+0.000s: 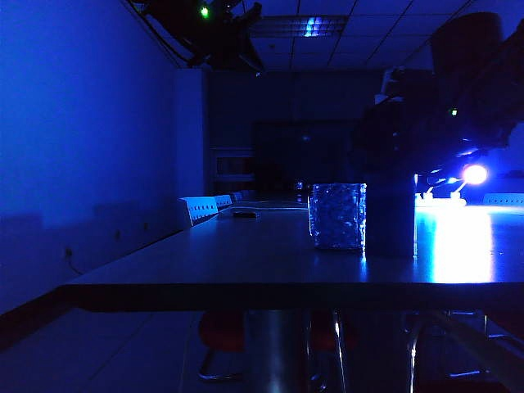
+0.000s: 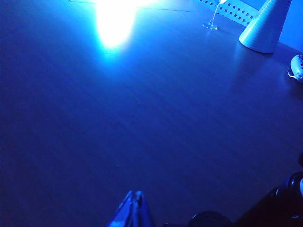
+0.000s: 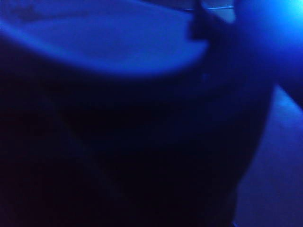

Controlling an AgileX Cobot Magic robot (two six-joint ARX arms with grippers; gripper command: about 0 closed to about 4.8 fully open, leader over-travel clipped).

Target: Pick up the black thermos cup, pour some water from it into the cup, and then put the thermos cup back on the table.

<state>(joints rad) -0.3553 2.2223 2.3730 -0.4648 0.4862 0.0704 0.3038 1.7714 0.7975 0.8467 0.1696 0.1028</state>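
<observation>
Office meeting room, dimly lit: long conference table (image 1: 246, 262), row of chairs (image 1: 201, 210) along it, grid-panel ceiling (image 1: 327, 33) overhead.

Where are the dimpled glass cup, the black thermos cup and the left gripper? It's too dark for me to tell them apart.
dimpled glass cup (image 1: 337, 215): exterior view, middle of its faceted wall.
black thermos cup (image 1: 390, 217): exterior view, lower body, beside the glass.
left gripper (image 2: 134, 208): left wrist view, closed fingertips.

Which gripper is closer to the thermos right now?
The right. The right gripper is at the upper part of the thermos, which fills its wrist view. The left gripper is shut over bare table, away from it.
</observation>
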